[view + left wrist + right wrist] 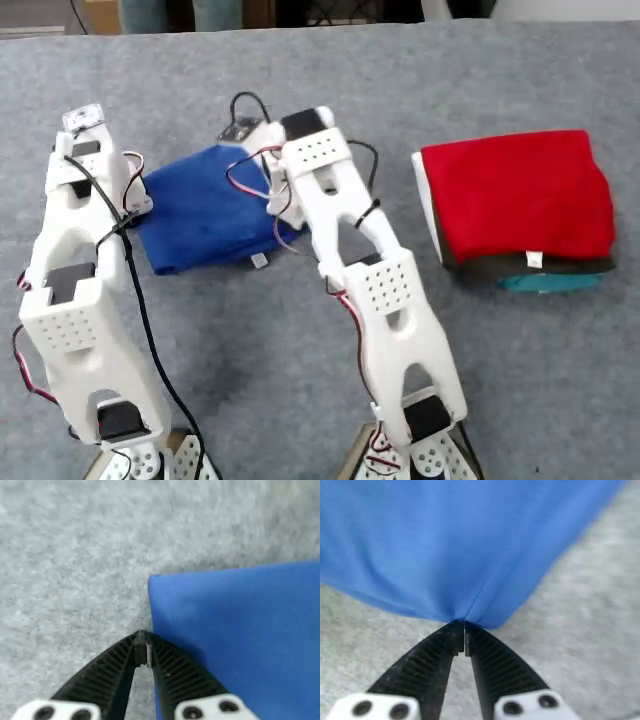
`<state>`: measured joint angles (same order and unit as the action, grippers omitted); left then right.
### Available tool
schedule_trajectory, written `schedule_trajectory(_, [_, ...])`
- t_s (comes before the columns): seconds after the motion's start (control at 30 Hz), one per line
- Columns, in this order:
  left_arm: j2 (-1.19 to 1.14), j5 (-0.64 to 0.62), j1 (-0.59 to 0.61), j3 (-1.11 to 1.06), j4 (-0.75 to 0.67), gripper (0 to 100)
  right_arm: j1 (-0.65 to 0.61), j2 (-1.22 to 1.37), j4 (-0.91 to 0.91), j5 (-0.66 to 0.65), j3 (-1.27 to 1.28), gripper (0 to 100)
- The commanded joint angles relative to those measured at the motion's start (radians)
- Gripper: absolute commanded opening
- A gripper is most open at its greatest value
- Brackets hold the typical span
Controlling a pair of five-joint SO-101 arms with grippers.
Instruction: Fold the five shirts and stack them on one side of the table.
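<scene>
The grey felt table (300, 80) bears a red-topped stack of folded shirts (520, 195); the blue cloth shirt (205, 215) lies between my arms. My right gripper (464, 637) pinches its edge for folding; my left gripper (142, 652), pressed together, rests beside its corner

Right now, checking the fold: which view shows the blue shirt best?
High view: the blue shirt shows nearly whole, folded. Left wrist view: one corner beside the left gripper. Right wrist view: an edge pinched by the right gripper.

overhead cam; both wrist cams near blue shirt (205, 215)
</scene>
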<state>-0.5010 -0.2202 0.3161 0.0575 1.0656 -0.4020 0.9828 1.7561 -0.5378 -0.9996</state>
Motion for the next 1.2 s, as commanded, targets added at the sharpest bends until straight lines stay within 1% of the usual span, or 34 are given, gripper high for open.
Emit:
schedule_trajectory(0.0, [0.0, -0.029, 0.01, -0.001, -0.058, 3, 0.014, -0.151, 0.011, 0.006, -0.064, 1.5])
schedule_trajectory(0.07, [0.002, -0.031, 0.016, 0.001, -0.052, 3, 0.011, -0.211, 0.011, 0.002, -0.044, 1.5])
schedule_trajectory(0.23, [0.06, -0.028, 0.018, 0.054, 0.063, 3, 0.006, -0.341, 0.011, 0.011, 0.061, 1.5])
schedule_trajectory(0.27, [0.078, -0.026, 0.013, 0.059, 0.083, 3, 0.005, -0.358, 0.011, 0.038, 0.079, 1.5])
schedule_trajectory(0.33, [0.104, -0.026, 0.012, 0.076, 0.12, 4, -0.017, -0.375, 0.009, 0.158, 0.104, 2.1])
schedule_trajectory(0.37, [0.123, -0.031, 0.015, 0.091, 0.138, 7, -0.028, -0.375, 0.009, 0.222, 0.108, 4.1])
schedule_trajectory(0.43, [0.147, -0.034, 0.018, 0.116, 0.167, 15, -0.054, -0.375, 0.006, 0.347, 0.117, 12.3])
schedule_trajectory(0.57, [0.155, -0.034, 0.012, 0.117, 0.175, 30, -0.11, -0.346, -0.003, 0.646, 0.113, 33.2])
schedule_trajectory(0.63, [0.163, -0.034, 0.021, 0.127, 0.206, 33, -0.132, -0.315, -0.005, 0.763, 0.105, 41.0])
schedule_trajectory(0.7, [0.164, -0.034, 0.03, 0.137, 0.23, 35, -0.143, -0.271, -0.031, 0.861, 0.105, 44.8])
schedule_trajectory(0.77, [0.155, -0.034, 0.031, 0.147, 0.23, 35, -0.143, -0.22, -0.058, 0.95, 0.105, 45.0])
schedule_trajectory(0.9, [0.153, -0.035, 0.027, 0.145, 0.23, 35, -0.138, -0.12, -0.132, 1.049, 0.105, 42.7])
schedule_trajectory(1.07, [0.163, -0.035, 0.07, 0.154, 0.226, 35, -0.141, -0.05, -0.193, 1.12, 0.105, 34.8])
schedule_trajectory(1.17, [0.16, -0.035, 0.105, 0.156, 0.215, 35, -0.141, -0.031, -0.203, 1.137, 0.105, 28.7])
